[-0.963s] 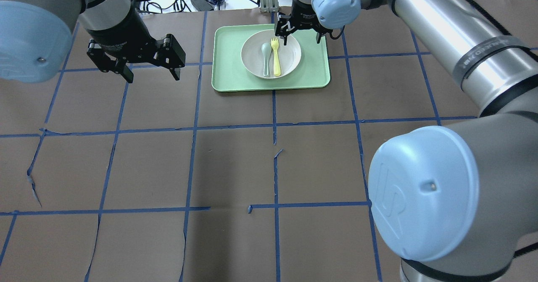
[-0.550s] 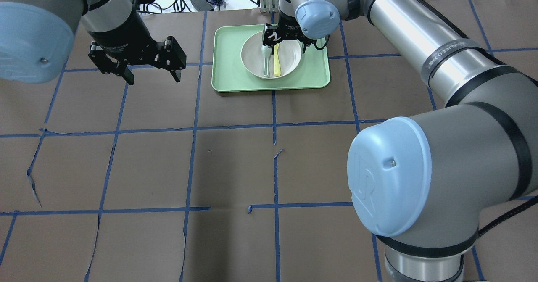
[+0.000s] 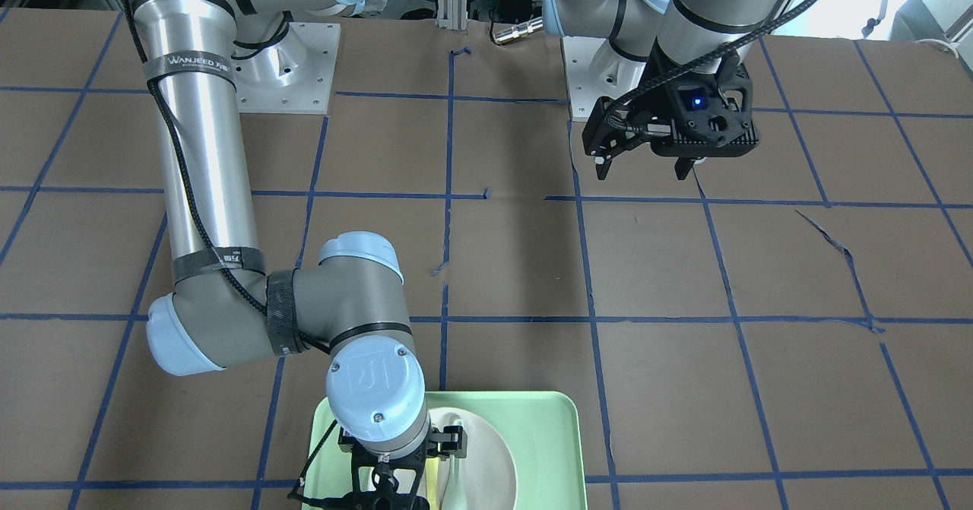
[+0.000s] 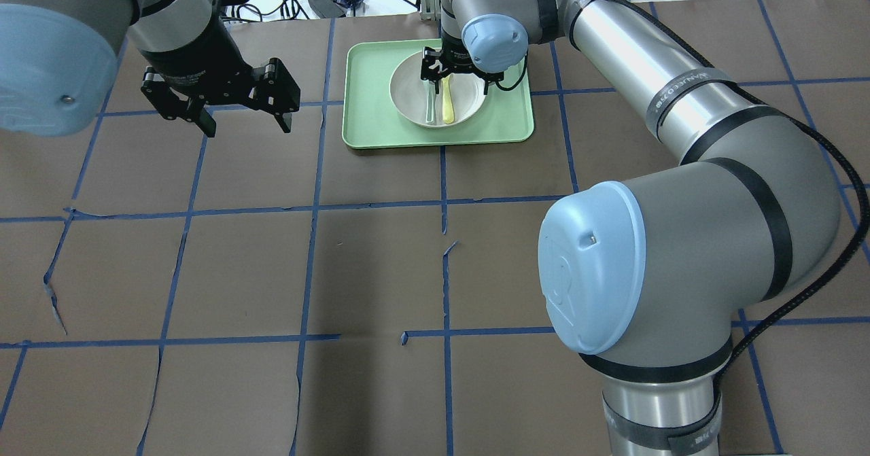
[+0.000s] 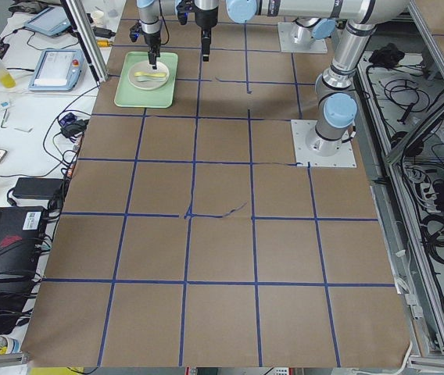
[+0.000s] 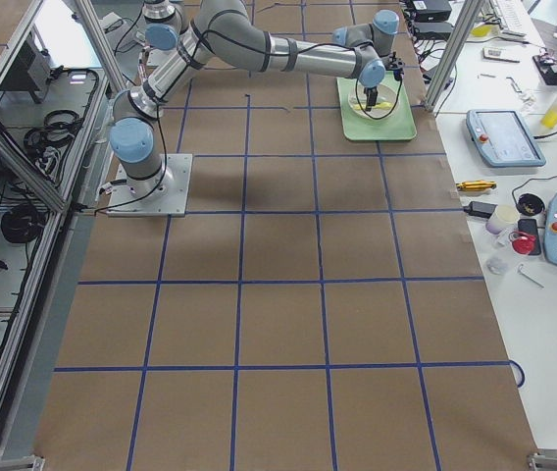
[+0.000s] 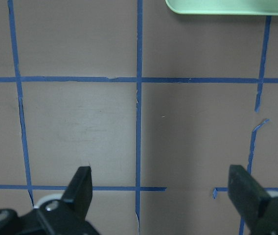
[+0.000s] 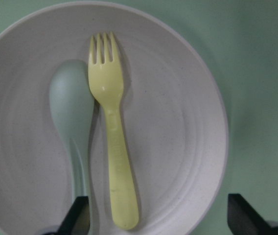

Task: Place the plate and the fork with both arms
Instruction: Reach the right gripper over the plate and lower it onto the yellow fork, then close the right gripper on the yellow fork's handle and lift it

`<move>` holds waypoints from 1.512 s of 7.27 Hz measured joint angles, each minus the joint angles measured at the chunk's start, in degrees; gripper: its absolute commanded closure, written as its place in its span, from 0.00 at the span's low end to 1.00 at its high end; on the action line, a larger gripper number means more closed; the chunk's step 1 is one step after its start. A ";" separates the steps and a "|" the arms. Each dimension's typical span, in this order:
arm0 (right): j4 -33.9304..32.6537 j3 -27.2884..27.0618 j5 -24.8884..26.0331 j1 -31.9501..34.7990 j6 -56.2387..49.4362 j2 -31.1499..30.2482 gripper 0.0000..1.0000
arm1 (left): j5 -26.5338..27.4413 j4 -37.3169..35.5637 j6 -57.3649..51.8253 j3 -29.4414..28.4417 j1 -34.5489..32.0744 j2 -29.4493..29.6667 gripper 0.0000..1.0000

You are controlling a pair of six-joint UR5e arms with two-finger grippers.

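overhead exterior: right hand (image 4: 457, 83) now lower, closer over plate (image 4: 469, 104) and fork (image 4: 448, 106)

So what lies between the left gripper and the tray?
Only bare table cover and a blue tape line, per the overhead view.

I see the plate (image 8: 178, 147), round, off-white and shallow with a raised rim, sitting flat in the mint-green tray (image 4: 367, 102). The fork (image 8: 114, 147), slim pale-yellow plastic, lies flat inside it, tines toward the far rim, beside the grey-green spoon (image 8: 70, 107). The right gripper (image 4: 454, 83) hangs spread above them. The left gripper (image 4: 248, 126), also spread, hangs over the brown table (image 4: 374, 272).
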State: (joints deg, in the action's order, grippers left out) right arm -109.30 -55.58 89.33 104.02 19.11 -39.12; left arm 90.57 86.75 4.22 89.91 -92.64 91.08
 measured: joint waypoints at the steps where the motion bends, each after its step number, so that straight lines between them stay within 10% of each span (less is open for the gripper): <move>1: -0.81 0.23 0.09 0.28 1.22 0.62 0.07 | 0.03 0.00 0.00 0.00 0.00 0.03 0.00; 4: -3.32 1.07 -0.15 0.69 1.93 2.17 0.43 | 0.05 0.00 -0.05 0.04 -0.03 0.09 0.00; 11: -3.90 0.90 -0.39 1.55 1.77 3.30 0.55 | 0.07 0.00 -0.23 0.03 0.00 0.15 0.00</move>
State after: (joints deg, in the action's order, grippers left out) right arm -113.20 -54.68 88.93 105.57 20.87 -35.82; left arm 90.64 86.75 3.99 89.94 -92.64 91.23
